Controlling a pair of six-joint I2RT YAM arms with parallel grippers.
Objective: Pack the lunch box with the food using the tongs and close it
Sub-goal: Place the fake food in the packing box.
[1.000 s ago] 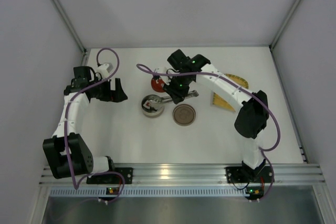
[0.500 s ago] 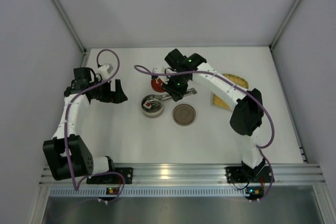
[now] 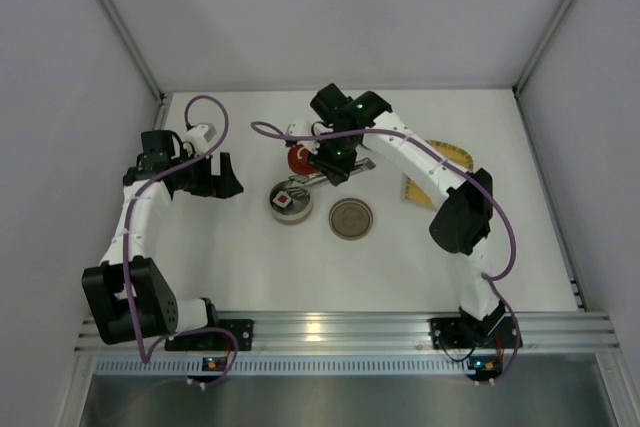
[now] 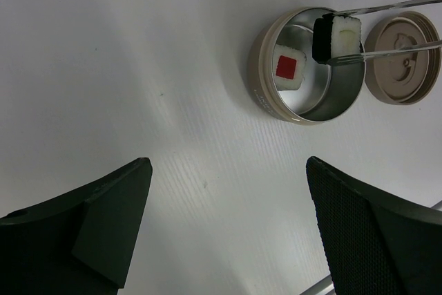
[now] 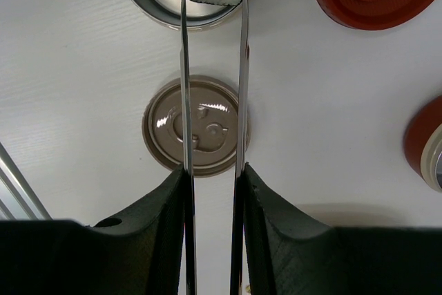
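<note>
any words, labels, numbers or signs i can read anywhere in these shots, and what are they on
No readable word, brand or number in any view.
Red lid: white printed marks, cut off by the picture's top edge; shapes only, nothing legible.
Beige lid: raised embossed marks in its middle, too faint to read as letters or figures.

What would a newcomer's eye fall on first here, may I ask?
Silver metal tongs, gripped by the right gripper, hold a white, black-edged bite over the open round steel tin mid-table. Inside lies a white piece with a red centre; a brown lid sits beside.
</note>
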